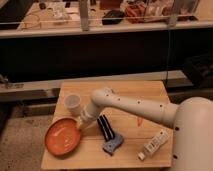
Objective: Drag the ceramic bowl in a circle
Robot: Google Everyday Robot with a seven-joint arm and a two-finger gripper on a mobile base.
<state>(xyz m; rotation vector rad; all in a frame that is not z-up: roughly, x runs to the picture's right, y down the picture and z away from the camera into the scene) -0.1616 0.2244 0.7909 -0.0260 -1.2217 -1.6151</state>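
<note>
Wooden tabletop (150, 95): ceramic bowl (62, 136) at front-left corner; white cup (73, 102) behind it; gripper (80, 123) touching bowl's right rim, bowl to its left, finger state indiscernible; brush (109, 134) and tube (153, 144) rightward.

Arm outstretched, gripper (80, 123) low, leftward

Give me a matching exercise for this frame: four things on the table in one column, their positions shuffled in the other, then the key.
Things:
1. ceramic bowl
2. white cup
3. white tube
4. gripper

Places:
A. front right of the table
B. at the bowl's right rim
C. front left corner
D. behind the bowl, left side

Pairs: 1-C, 2-D, 3-A, 4-B
</note>
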